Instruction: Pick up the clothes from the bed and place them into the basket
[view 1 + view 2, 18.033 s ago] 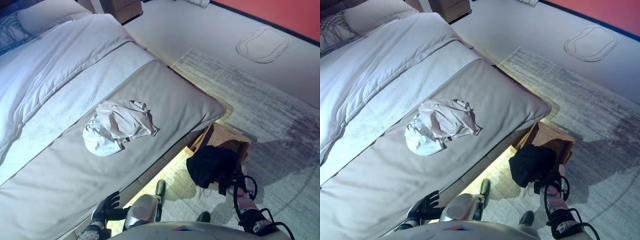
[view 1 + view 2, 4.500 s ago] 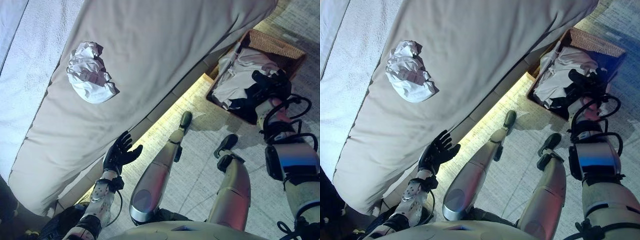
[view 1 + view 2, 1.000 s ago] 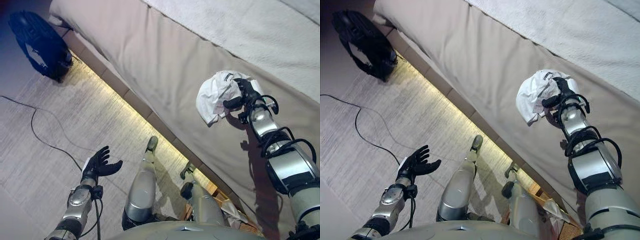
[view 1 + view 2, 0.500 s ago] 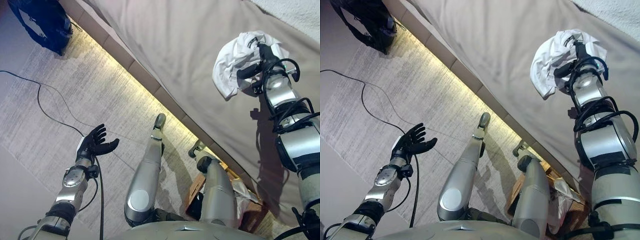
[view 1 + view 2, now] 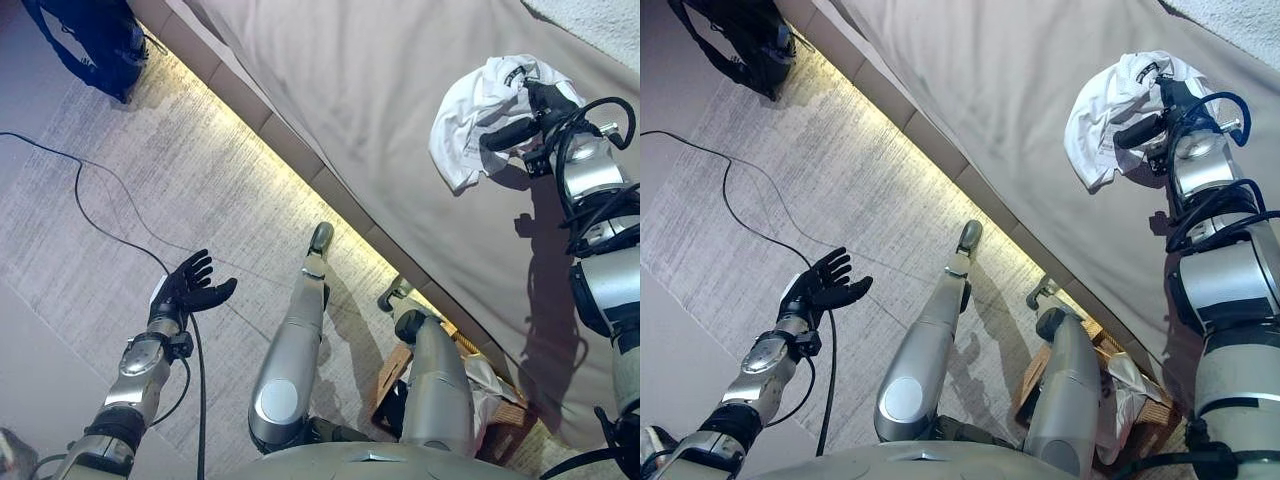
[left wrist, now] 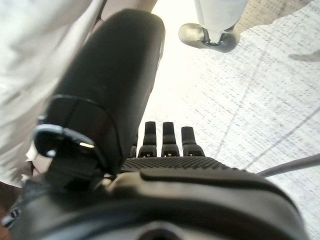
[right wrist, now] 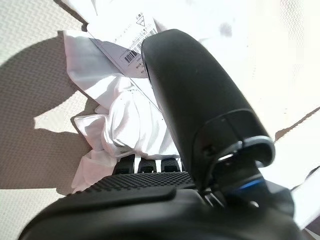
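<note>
At upper right, the right hand (image 5: pixel 528 112) is open over the crumpled white garment (image 5: pixel 478 118) on the bed (image 5: pixel 370 90); left hand (image 5: pixel 186 291) — lower left, over the rug (image 5: pixel 150 160) — hangs relaxed, holding nothing; the basket (image 5: pixel 500 415) shows at bottom right.

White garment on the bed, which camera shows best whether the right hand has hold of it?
The right wrist view: the right hand is open over the white garment. Both eye views show the whole bundle on the bed, fingers hidden. The left wrist view misses it.
</note>
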Available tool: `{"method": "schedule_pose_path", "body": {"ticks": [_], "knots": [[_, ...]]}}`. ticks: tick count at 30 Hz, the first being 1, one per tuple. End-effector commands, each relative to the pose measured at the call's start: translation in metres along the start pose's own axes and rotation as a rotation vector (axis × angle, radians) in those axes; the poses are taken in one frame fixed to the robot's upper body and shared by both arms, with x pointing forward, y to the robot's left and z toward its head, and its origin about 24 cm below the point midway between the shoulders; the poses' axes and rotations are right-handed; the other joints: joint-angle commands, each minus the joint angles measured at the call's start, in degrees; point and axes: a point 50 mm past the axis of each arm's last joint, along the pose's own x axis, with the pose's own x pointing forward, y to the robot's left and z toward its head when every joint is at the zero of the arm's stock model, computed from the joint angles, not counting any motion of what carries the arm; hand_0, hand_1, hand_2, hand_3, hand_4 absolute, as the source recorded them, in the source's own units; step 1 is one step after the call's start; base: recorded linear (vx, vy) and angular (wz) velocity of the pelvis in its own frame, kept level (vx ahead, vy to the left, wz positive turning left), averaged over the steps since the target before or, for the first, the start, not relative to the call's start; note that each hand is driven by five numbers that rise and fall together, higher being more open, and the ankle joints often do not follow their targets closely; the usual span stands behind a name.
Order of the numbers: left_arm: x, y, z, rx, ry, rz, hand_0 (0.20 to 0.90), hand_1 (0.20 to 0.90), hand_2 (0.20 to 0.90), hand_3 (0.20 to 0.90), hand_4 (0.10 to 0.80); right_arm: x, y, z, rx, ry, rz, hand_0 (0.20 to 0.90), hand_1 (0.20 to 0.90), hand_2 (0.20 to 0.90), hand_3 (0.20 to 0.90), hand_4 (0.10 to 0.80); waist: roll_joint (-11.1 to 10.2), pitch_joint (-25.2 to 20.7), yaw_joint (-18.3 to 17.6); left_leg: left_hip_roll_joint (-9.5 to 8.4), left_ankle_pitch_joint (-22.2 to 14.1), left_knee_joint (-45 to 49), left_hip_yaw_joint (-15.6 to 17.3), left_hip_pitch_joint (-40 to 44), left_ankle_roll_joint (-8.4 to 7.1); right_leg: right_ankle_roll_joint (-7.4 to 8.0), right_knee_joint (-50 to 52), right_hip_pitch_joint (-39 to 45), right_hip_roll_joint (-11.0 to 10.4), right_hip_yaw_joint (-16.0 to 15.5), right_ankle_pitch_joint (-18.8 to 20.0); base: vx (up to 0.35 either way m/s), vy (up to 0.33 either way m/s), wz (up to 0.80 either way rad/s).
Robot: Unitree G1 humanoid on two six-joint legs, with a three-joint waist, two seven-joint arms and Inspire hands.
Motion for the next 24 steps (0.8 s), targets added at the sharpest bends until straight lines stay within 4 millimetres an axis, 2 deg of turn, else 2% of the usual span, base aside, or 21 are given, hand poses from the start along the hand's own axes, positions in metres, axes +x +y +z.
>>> {"method": "schedule_pose_path", "body": {"ticks": [1, 17, 24], "knots": [[-0.019, 0.034, -0.006, 0.036, -0.021, 0.087, 0.9, 0.9, 0.9, 0.9, 0.8, -0.002, 0.014, -0.027, -0.032, 0.082, 0.115, 0.3, 0.3, 0.3, 0.2, 0.1, 2.8, 0.0, 0.8, -0.39, 2.8, 1.6, 2.1, -3.3, 2.12, 1.34, 0.2, 1.3, -0.4, 2.5, 3.3, 0.0, 0.0, 0.0], [-0.022, 0.029, -0.012, 0.03, -0.03, 0.072, 0.9, 0.9, 0.9, 0.9, 0.8, -0.003, -0.001, -0.037, -0.016, 0.095, 0.016, 0.3, 0.3, 0.3, 0.2, 0.1, 2.8, -0.3, 0.3, -0.36, 2.8, -0.4, 2.3, -0.7, 2.0, 0.98, -1.0, 3.2, -0.1, 2.2, 3.2, 0.0, 0.002, 0.01], [-0.024, 0.02, -0.019, 0.023, -0.023, 0.061, 0.9, 0.9, 0.9, 0.9, 0.8, -0.006, -0.012, -0.032, 0.223, -0.037, -0.185, 0.3, 0.3, 0.3, 0.2, 0.1, 2.2, -1.8, -0.9, 0.1, 2.4, -3.2, 2.9, 3.1, 1.43, 0.96, -5.0, 7.3, 1.2, 2.1, 3.9, 0.002, 0.023, 0.0]]}}
